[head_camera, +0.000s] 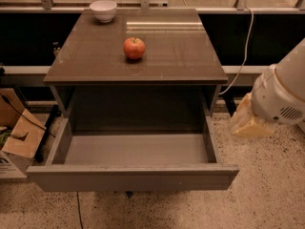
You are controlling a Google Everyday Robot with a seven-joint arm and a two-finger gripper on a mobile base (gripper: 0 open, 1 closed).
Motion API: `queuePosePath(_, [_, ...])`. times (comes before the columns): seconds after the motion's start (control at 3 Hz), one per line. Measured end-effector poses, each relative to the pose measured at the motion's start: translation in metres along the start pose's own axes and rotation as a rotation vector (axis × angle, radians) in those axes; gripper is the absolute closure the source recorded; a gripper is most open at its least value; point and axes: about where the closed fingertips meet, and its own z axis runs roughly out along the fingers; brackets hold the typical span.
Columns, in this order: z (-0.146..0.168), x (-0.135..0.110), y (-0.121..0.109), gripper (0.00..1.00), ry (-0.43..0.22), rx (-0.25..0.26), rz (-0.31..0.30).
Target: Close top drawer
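The top drawer (133,176) is a wide, shallow grey-brown box with a plain flat front panel. It stands pulled far out from under the cabinet's tabletop (176,56), and its inside is bare. My gripper (246,121) shows as a cream-coloured part under the white arm housing (281,97) at the right. It hangs above the floor just beside the drawer's right side wall, apart from it and behind the line of the front panel.
A red apple (134,48) sits mid-tabletop and a white bowl (103,10) at its back left corner. Cardboard boxes (19,132) lie on the floor left of the drawer. A white cable (244,56) hangs behind the cabinet at the right.
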Motion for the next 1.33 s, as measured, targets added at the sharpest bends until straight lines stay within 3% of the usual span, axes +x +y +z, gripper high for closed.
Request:
queuePosePath(0.33, [0.047,0.011,0.024,1.00,-0.040,-0.039,0.039])
queuePosePath(1.0, [0.059,0.012,0.028,1.00,-0.020,-0.045,0.033])
queuePosePath(1.33, [0.087,0.016,0.037,1.00,-0.028,-0.049,0.054])
